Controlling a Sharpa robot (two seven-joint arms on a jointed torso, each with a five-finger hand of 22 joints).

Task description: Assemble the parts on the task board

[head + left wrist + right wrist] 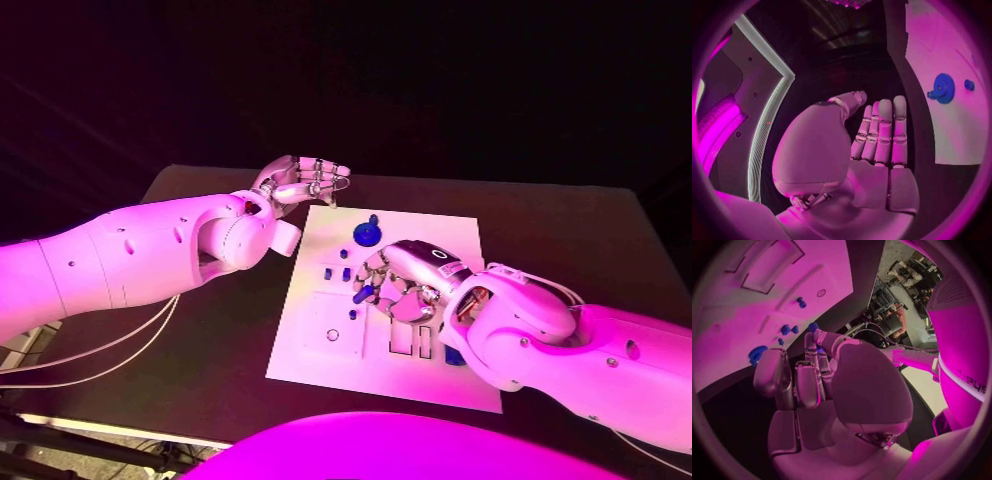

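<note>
**Right hand over the board's blue pieces, left hand idle at the far corner**

No brand or label can be read on the white rectangular task board [433, 375] or on either arm; some dark lettering sits on the white body at the rim of the right wrist view, too cut off to make out.

The left hand [300, 183] hangs over the black table [577, 230] just off the board's far left corner, fingers slanting down. In the left wrist view its fingers [881, 131] stand straight and pressed side by side, the thumb beside them, and nothing lies in the palm.

The right hand [408, 282] is bent down over the middle of the board, fingers curled toward its surface. A small blue piece [364, 294] shows at the fingertips in the head view, and the right wrist view shows a blue tip [812, 327] at the end of one finger [811, 342]; whether the hand pinches it or merely touches it I cannot tell.

A round blue gear-shaped part [368, 233] sits on the board's far end, between the two hands. The left wrist view shows its toothed rim, and the right wrist view shows several small blue pegs [785, 330] set in the board beside the fingers.
</note>
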